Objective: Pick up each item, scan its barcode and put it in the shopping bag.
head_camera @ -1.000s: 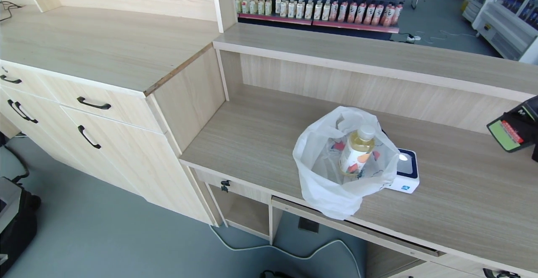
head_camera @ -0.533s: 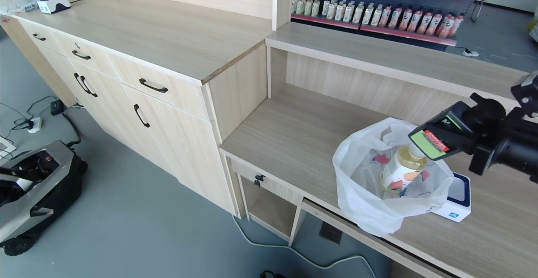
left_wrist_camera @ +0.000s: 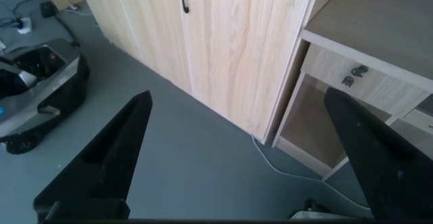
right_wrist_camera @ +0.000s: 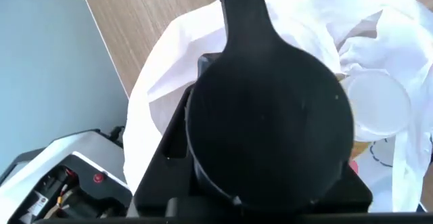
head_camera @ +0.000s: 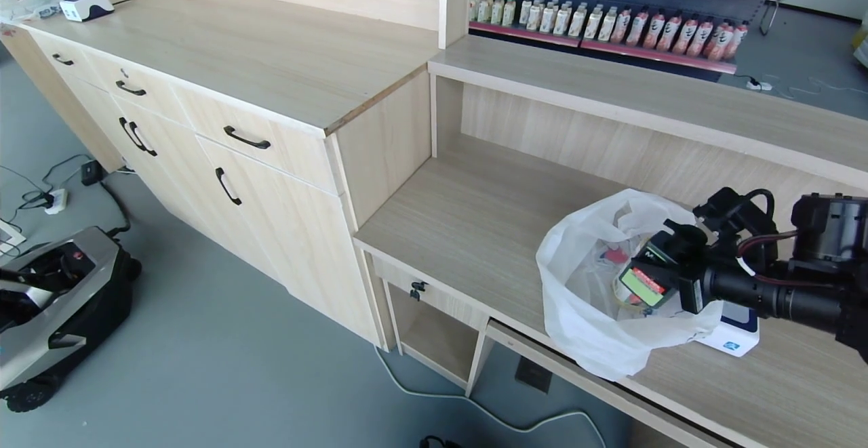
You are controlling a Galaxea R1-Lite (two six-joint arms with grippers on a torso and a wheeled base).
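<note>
Right claw (head_camera: 678, 268): closed on a black pack (head_camera: 644, 284) with a green and red label on its end face. The pack sits low in the mouth of the shopping bag (head_camera: 583, 326), label end facing away from the arm.

Shopping bag: white plastic, standing open on the lower worktop (head_camera: 475, 211), near its front edge. The right wrist view looks down into the bag, past a dark rounded shape in the foreground, to a bottle's white cap (right_wrist_camera: 375, 105) inside. Whether the pack touches the bottle cannot be determined.

Scanner box (head_camera: 736, 336): white with a dark blue top, on the same worktop, touching or just beside the bag on the robot's right, partly hidden behind the right arm.

Left claw (left_wrist_camera: 238, 95): fingers spread wide, nothing between them. It hangs over the grey floor (left_wrist_camera: 203, 170), in front of the wooden cabinet doors (left_wrist_camera: 237, 41), well apart from the bag
</note>
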